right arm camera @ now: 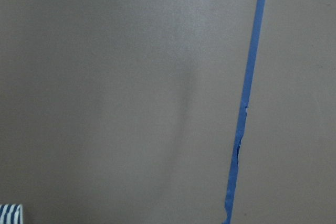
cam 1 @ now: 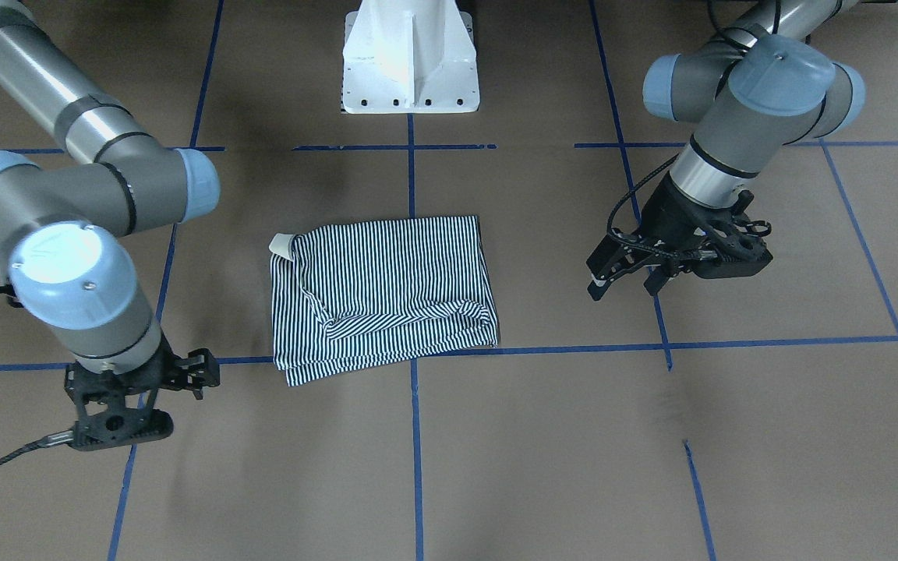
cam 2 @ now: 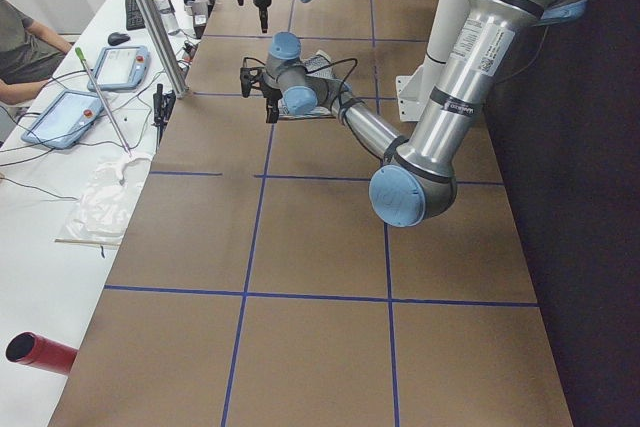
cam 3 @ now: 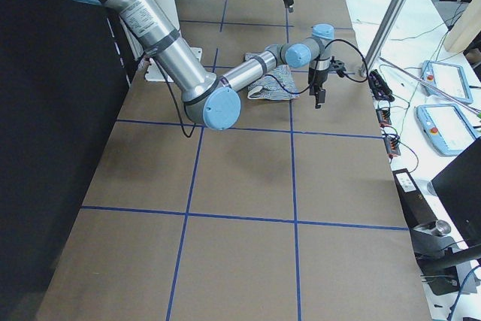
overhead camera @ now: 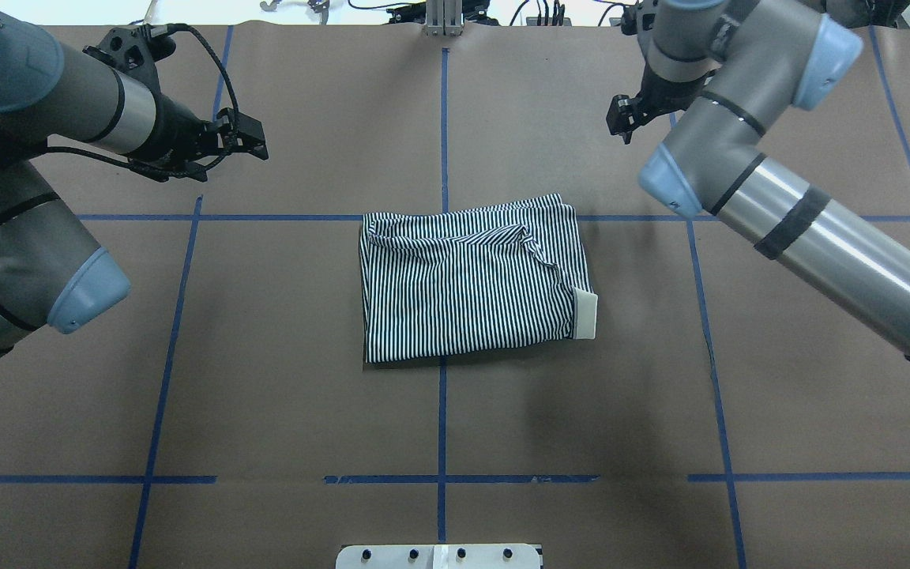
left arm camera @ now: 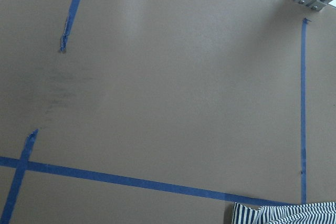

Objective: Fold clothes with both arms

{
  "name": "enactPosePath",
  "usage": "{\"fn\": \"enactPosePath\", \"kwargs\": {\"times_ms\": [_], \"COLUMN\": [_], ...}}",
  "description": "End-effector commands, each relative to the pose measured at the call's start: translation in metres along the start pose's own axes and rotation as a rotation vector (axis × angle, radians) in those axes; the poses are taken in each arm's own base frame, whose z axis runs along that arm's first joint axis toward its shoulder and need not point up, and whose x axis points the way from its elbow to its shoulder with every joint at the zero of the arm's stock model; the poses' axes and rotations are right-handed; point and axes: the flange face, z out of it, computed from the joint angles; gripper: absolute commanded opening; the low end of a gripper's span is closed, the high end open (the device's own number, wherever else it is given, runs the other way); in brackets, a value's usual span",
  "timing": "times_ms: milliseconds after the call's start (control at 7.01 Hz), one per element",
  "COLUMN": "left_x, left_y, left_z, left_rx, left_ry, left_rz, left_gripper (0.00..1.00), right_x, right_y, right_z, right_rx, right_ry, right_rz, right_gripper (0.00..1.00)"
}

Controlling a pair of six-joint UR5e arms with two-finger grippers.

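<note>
Navy-and-white striped cloth lies in a compact rectangle near the middle of your table (overhead camera: pixel 265 356). The polo shirt (overhead camera: pixel 463 284) is already folded over on itself with the sleeves out of sight. Only a tab of the cream collar (overhead camera: pixel 585 314) pokes out at the edge on the robot's right. A ridge of bunched fabric runs across the far part of the bundle. One far corner sticks out a little past the layer above it, so the fold is neat but not crisp.

Both arms are off the garment. The left gripper (cam 1: pixel 622 287) hangs over bare brown paper well to the shirt's left, fingers spread and holding nothing. The right gripper (overhead camera: pixel 619 118) hovers on the other side, also apart from the cloth. Its fingers are spread wide too, and nothing striped seems to hang from it. Each wrist camera shows paper and blue tape, with only a scrap of stripes at the bottom edge.

By my judgement the folding is essentially finished. What is left for you is at most smoothing that ridge or squaring the stray corner.
</note>
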Motion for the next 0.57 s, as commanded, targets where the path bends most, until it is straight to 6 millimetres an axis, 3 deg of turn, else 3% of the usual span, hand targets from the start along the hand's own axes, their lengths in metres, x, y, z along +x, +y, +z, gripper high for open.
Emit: {"fn": "enactPosePath", "kwargs": {"times_ms": [0,143,285,428], "left_x": [-0.012,-0.028,-0.068,-0.131], "left_y": [-0.025,-0.044,-0.082,-0.112], "left_z": [-0.019,-0.042,-0.075,-0.102], "left_rx": [0.027,0.029,0.031,0.009], "left_ry": [-0.04,-0.092,-0.172,-0.231], "left_rz": [0.054,0.142,0.216,0.304], "left_gripper": [1.0,1.0,1.0,1.0], "right_x": [0.087,0.134,0.183,0.239], "right_y": [0.039,0.063,0.083,0.106], "right_z": [-0.053,-0.066,-0.068,-0.058], "right_rx": [-0.018,-0.009,0.003,-0.003], "right_ry": [-0.176,-0.196,-0.182,-0.154], "right_rz": [0.07,0.08,0.07,0.011], "right_gripper": [1.0,1.0,1.0,1.0]}}
